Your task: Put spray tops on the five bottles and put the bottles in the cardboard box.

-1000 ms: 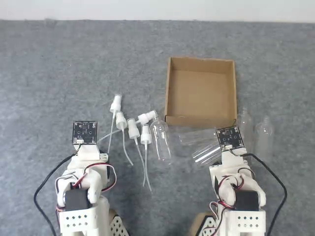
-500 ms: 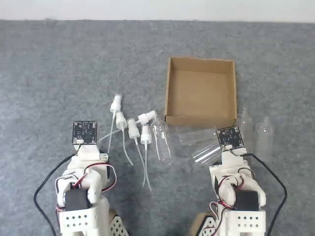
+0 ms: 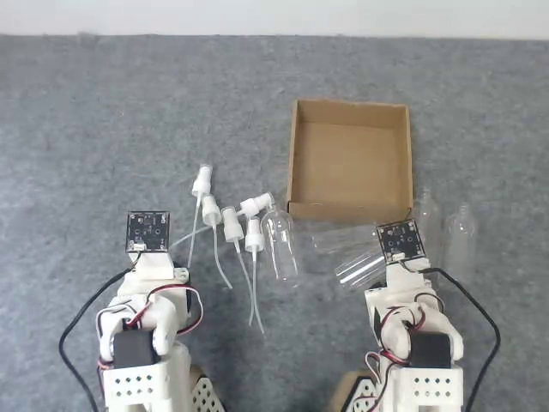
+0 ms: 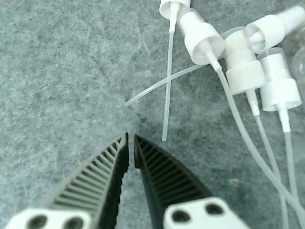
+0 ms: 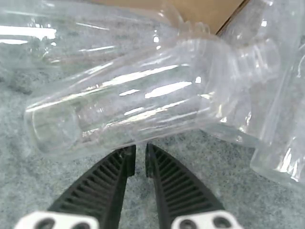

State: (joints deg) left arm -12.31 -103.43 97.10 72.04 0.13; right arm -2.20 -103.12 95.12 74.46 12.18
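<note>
Several white spray tops (image 3: 227,221) with long dip tubes lie in a loose cluster left of centre. Clear bottles lie on their sides: one (image 3: 280,245) beside the tops, two (image 3: 356,257) below the cardboard box (image 3: 292,163), and two more (image 3: 461,236) at the right. My left gripper (image 4: 131,143) is shut and empty, just short of the tube ends of the spray tops (image 4: 243,64). Shut and empty too, my right gripper (image 5: 137,153) hovers close to a lying bottle (image 5: 133,105). The box's corner (image 5: 205,9) shows behind that bottle.
Everything rests on a grey carpet-like surface (image 3: 103,129). Both arm bases (image 3: 137,360) stand at the near edge. Open carpet stretches to the left and beyond the box.
</note>
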